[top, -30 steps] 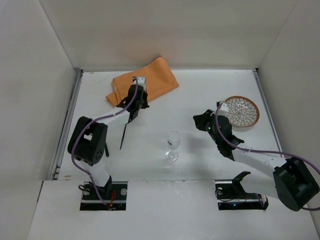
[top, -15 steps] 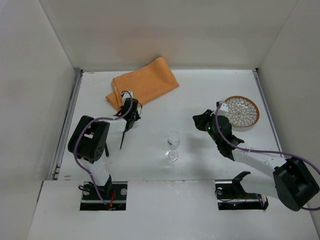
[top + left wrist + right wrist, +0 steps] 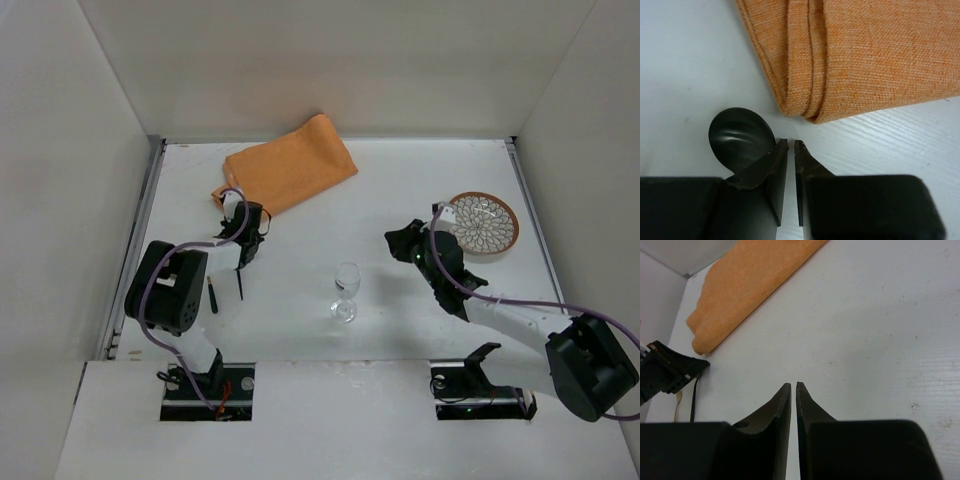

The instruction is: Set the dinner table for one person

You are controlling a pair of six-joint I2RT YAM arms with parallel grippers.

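Dinner table (image 3: 400, 190): white top, under and around wine glass (image 3: 346, 290).
Left gripper (image 3: 791, 145): left of glass, jaws together, empty; drawn back off orange cloth (image 3: 870, 55) to its corner.
Right gripper (image 3: 793, 386): right of glass, jaws together, empty, unmoved.
Plate (image 3: 482, 222): further right of glass.

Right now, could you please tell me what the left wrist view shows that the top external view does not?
Only the left wrist view shows a black spoon bowl beside the left tool and the stacked folds of the orange cloth. Only the top external view shows the wine glass, the patterned plate and the right tool. Both show that cloth, the left tool and the white table.
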